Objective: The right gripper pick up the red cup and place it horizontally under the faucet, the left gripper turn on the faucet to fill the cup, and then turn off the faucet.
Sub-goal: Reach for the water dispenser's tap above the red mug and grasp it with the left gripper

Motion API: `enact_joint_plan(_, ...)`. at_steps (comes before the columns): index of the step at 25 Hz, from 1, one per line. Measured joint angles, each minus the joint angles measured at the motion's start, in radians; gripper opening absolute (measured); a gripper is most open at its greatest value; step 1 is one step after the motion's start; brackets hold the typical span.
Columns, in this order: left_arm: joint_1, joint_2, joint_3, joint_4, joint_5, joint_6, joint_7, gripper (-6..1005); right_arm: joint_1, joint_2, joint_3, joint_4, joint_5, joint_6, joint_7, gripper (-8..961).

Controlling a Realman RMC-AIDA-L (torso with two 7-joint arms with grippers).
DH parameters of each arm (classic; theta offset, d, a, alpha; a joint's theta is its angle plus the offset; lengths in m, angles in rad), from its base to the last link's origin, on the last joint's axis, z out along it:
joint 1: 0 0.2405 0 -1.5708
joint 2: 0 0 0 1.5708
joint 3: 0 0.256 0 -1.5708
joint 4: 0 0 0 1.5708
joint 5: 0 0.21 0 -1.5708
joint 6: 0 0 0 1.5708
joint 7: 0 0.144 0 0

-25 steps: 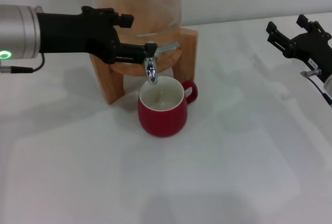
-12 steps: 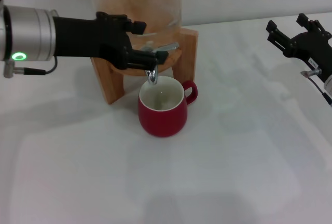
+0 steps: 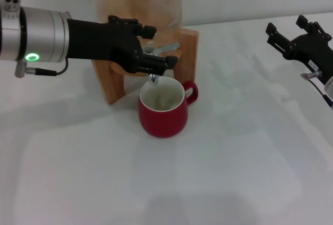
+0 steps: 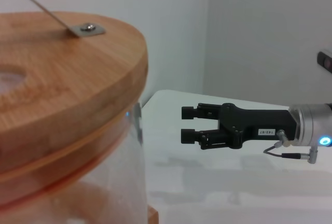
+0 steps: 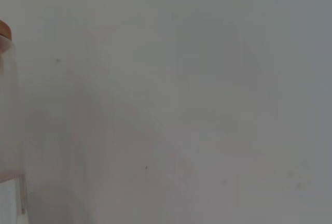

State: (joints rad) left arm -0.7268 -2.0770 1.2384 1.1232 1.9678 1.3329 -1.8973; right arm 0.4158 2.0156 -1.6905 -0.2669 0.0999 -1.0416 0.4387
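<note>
What moved: our left gripper has slid further toward the faucet than it was a moment ago, and its black fingers now cover most of the tap. The red cup and our right gripper are where they were.

What that means: we think we are at the step of turning the faucet. We cannot tell whether we are turning it on or turning it off.

Left hand: it sits right at the tap, in front of the wooden stand. Its fingers are wide apart around the tap, and the thin lever pokes out just behind them. They are not pinching anything.

Right hand: it waits well away at the side, above the white table. In the left wrist view its two fingers are apart with a gap between them, and they hold nothing.

Cup: it stands upright on the table, just under the spout, with its handle pointing toward our right side.

Water: we see no stream coming down. The white inside of the cup looks mostly empty, but we cannot be sure.

Jar: the glass jar sits on the stand, and the left wrist view shows its wooden lid.
</note>
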Motion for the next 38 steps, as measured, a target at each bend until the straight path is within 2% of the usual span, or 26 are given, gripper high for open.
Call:
enact_joint_plan(19, -0.058, 0.0, 0.03, -0.04, 0.027, -0.016, 0.015, 880, -0.006, -0.001, 0.0, -0.005, 0.0, -0.004, -0.001, 860)
enact_joint_plan(38, -0.073, 0.0, 0.049, -0.038, 0.052, -0.034, 0.015, 880, -0.014, -0.002, 0.0, 0.006, 0.0, -0.043, -0.002, 860)
